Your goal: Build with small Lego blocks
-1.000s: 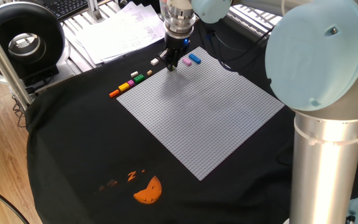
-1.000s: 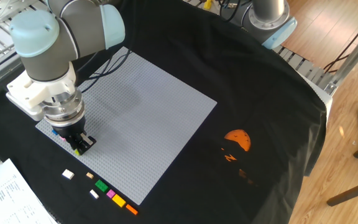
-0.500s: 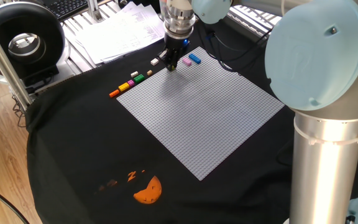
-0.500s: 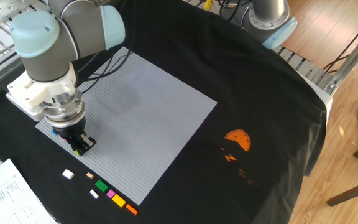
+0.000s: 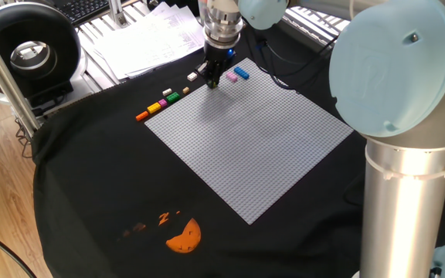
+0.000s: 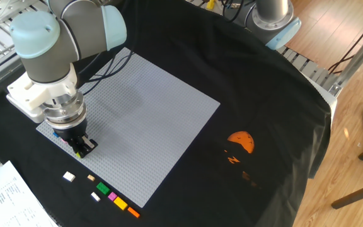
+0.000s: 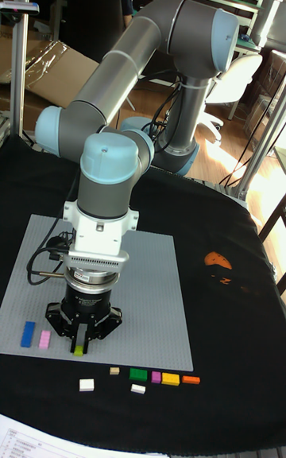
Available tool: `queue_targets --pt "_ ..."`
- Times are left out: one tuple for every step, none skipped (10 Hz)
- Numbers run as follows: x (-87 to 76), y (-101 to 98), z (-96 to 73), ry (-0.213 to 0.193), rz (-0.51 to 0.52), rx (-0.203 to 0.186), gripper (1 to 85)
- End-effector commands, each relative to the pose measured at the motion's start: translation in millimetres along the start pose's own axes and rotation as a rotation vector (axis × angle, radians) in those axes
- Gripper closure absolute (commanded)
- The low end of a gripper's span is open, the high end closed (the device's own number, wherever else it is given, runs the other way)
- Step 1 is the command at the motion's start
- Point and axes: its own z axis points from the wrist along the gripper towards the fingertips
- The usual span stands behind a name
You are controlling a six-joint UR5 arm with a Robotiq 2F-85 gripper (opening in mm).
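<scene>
My gripper [image 7: 79, 344] points straight down at the near edge of the grey baseplate [image 7: 151, 299], its fingers closed on a small yellow-green Lego block [image 7: 79, 351] that touches the plate. The same gripper [image 6: 80, 149] and block [image 6: 79, 153] show in the other fixed view. A blue block [image 7: 29, 333] and a pink block [image 7: 44, 339] sit on the plate just left of it. On the black cloth below the plate lie a white block [image 7: 86, 384], a tan one [image 7: 114, 370], and green [image 7: 138, 374], pink [image 7: 156, 377], yellow [image 7: 170, 378] and orange [image 7: 191, 379] blocks.
An orange half-round print [image 6: 241, 141] marks the black cloth [image 6: 276, 94] beyond the plate. Sheets of paper [image 5: 145, 38] and a black round device [image 5: 29, 50] lie past the cloth's edge. The arm's large base column [image 5: 408, 193] stands at the right.
</scene>
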Motion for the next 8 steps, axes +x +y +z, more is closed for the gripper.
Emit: queue_targets --pt "1.3 0.8 -2.2 0.006 0.024 -0.009 77.0" --pt "2.1 0.0 -2.2 0.009 0.028 -0.006 78.7" --pt "2.9 0.1 -2.2 0.013 0.033 -0.006 80.3" --pt "2.9 0.1 -2.2 0.013 0.036 -0.006 82.0" --pt "2.9 0.1 -2.0 0.013 0.039 -0.006 83.0" --pt "2.5 -0.4 -0.9 0.011 0.039 -0.004 83.3" --pt "1.8 -0.6 0.9 0.008 0.040 -0.004 83.7" --pt "1.1 -0.4 2.8 0.005 0.040 -0.006 83.7"
